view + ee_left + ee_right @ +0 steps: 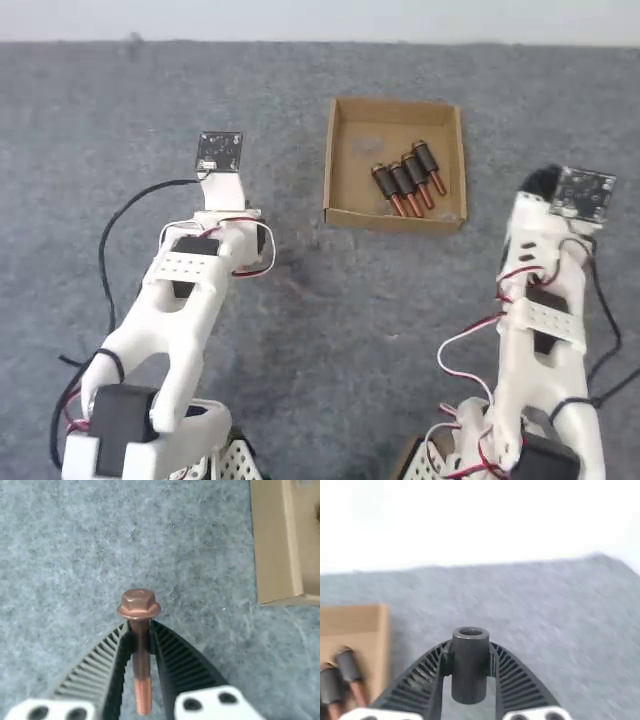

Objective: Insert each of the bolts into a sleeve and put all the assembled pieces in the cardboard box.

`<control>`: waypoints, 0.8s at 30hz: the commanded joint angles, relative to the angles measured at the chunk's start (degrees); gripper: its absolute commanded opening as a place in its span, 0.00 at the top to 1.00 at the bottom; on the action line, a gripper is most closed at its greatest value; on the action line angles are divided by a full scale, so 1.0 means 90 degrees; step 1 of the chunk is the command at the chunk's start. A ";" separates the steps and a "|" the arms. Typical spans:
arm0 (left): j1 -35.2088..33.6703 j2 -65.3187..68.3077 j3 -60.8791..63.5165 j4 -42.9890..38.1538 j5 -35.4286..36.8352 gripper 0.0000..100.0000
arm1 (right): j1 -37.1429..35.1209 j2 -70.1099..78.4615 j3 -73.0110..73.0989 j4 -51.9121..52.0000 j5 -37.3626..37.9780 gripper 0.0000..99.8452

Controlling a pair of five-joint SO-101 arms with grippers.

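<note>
- Nearest, the two white arms stand side by side on the grey, felt-like counter (pixel 330 320). The left arm (pixel 190 290) leans forward toward the middle, and the right arm (pixel 545 310) stands more upright on the other side.
- The left end effector (pixel 140 626) is clamped on a copper-coloured bolt with a flanged hexagonal head (pixel 139 607). The ribbed black fingers (pixel 107 655) press on the shank from both sides. The head sticks out just past the fingertips and the shank runs back between them toward the wrist. Below the bolt is the grey counter. I cannot tell if the head touches it.
- The right end effector (pixel 470 650) is clamped on a short black cylindrical sleeve (pixel 469 670). Its ribbed fingers (pixel 512 675) grip the sleeve's sides near the open end. The round bore is open and points away from the wrist.
- The bolt and the sleeve are well apart, each in its own end effector, with the box between the two arms and farther out.
- Farther on lies the shallow, square brown cardboard box (pixel 393 221), flat on the counter and open on top. Its side wall also shows near the left end effector (pixel 275 540), and a corner shows beside the right one (pixel 355 625).
- In the box lie four assembled pieces (pixel 408 178), each a black sleeve with a copper shank coming out of it. They lie close side by side in a slanted row in the nearer right part of the box. Two of them show in the right wrist view (pixel 347 670).
- Beyond the box the counter ends at a white wall (pixel 320 18).
</note>
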 commanded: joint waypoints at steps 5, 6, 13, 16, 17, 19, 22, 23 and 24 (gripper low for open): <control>-0.0020 -0.0361 -0.0024 -0.0137 -0.0029 0.99 | -0.1011 0.1411 -0.0078 -0.2994 -0.0078 0.99; -0.0020 -0.0400 0.0044 -0.0147 -0.0029 0.99 | -0.1167 0.1636 -0.0078 -0.3502 -0.0078 0.99; -0.0029 -0.0410 0.0112 -0.0156 -0.0049 0.99 | -0.2193 0.2955 -0.0527 -0.5231 -0.0039 0.99; -0.0029 -0.0410 0.0112 -0.0156 -0.0049 0.99 | -0.2476 0.3267 -0.0654 -0.5270 -0.0039 0.99; -0.0029 -0.0410 0.0112 -0.0166 -0.0049 0.99 | -0.2554 0.3306 -0.0596 -0.5280 -0.0049 0.99; -0.0029 -0.0410 0.0112 -0.0166 -0.0049 0.99 | -0.2789 0.3375 -0.0508 -0.5455 -0.0078 0.99; -0.0029 -0.0410 0.0112 -0.0166 -0.0049 0.99 | -0.3248 0.3414 -0.0215 -0.6227 -0.0078 0.99; -0.0029 -0.0410 0.0112 -0.0166 -0.0049 0.99 | -0.3433 0.3414 -0.0059 -0.6481 -0.0068 0.99; -0.0029 -0.0410 0.0112 -0.0176 -0.0049 0.99 | -0.3600 0.3394 0.0107 -0.6725 -0.0049 0.99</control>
